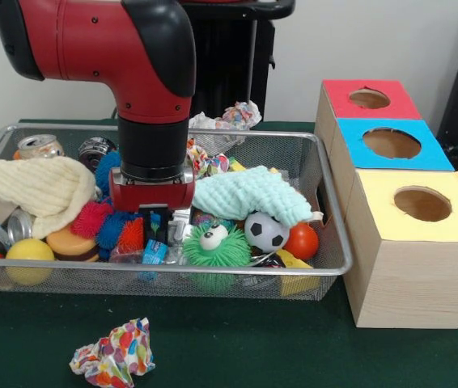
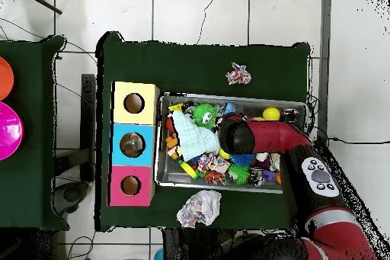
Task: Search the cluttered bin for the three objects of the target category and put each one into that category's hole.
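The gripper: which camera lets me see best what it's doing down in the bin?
The front view. It shows the gripper lowered into the cluttered bin among the spiky balls, beside the green googly-eyed ball. In the overhead view the arm covers it, so only its place over the bin shows.

The red and black arm (image 2: 286,141) reaches over the wire bin (image 2: 301,107) — its wrist hides the gripper. Just beside the wrist lies a pale green cloth (image 2: 194,135); beyond that stand three boxes — the red-topped box's hole (image 2: 130,185) nearest the base.
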